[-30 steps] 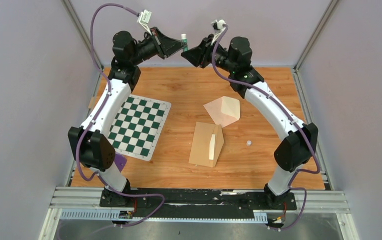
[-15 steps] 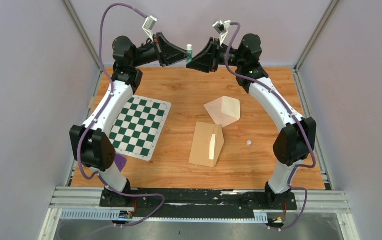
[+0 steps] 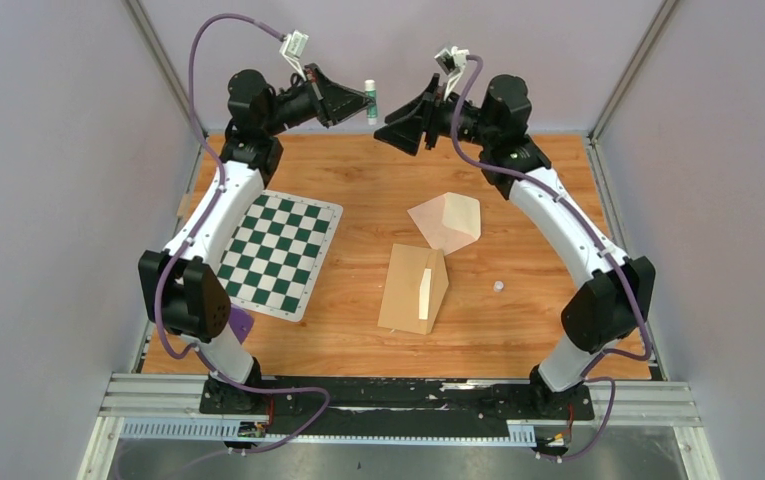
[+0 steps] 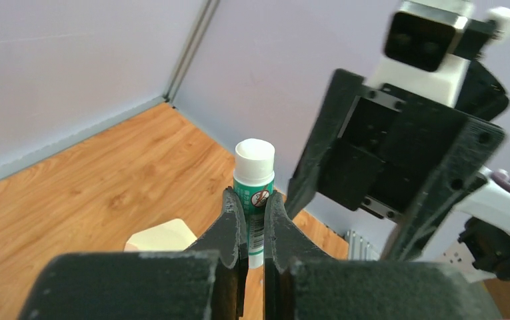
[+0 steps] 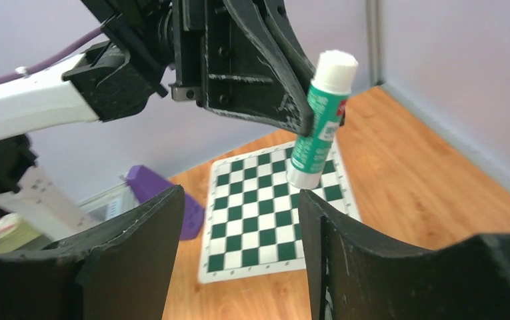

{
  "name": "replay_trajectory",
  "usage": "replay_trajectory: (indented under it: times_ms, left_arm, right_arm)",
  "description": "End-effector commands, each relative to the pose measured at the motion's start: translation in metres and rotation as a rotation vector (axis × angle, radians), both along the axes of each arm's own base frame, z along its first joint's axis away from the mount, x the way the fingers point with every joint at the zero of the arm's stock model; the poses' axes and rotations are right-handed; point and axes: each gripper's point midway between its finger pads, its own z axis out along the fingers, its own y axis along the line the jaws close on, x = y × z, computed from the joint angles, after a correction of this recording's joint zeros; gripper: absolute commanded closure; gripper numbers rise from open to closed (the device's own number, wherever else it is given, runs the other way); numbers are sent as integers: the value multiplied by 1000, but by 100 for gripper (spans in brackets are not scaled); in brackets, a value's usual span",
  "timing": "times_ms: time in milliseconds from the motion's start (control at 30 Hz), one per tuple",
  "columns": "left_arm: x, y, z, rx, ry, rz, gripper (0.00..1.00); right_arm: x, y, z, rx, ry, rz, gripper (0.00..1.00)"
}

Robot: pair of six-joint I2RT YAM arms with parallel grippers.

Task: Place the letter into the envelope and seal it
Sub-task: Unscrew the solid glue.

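left gripper [image 4: 251,200]: clamped on upright green-white glue stick [image 4: 254,175] | right gripper [image 5: 239,197]: jaws apart, empty, facing stick | letter [image 3: 445,222]: on table below both grippers, in tan envelope [image 3: 413,290]

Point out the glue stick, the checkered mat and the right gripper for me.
glue stick [image 5: 315,133]: right wrist view, green label at mid-body.
checkered mat [image 3: 278,254]: top external view, middle of the pattern.
right gripper [image 5: 239,200]: right wrist view, midway between its fingertips.
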Motion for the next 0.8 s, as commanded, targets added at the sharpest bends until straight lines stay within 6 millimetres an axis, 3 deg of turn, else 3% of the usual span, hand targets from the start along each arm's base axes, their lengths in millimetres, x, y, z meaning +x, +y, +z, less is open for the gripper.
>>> replay_trajectory:
  times_ms: [0, 133, 267, 367, 567, 700, 767]
  left_arm:
    - [-5, 11, 24, -13, -53, 80, 100]
    - [-8, 9, 28, -22, -48, 81, 100]
    - [-11, 7, 32, -28, -49, 84, 100]
    - [-13, 6, 34, -31, -50, 86, 100]
    - [-14, 7, 35, -34, -50, 89, 100]
    - [-14, 7, 36, -36, -51, 88, 100]
    - [-14, 7, 36, -36, -51, 86, 100]
  right_arm:
    - [4, -1, 27, -40, -181, -201, 36]
    - [30, -1, 25, -65, -157, -361, 35]
    - [44, 1, 25, -82, -156, -446, 27]
    - [48, 6, 24, -92, -152, -477, 36]
    - [47, 17, 13, -110, -128, -452, 44]
    - [42, 22, 5, -120, -110, -422, 56]
    - [41, 22, 5, -119, -110, -416, 67]
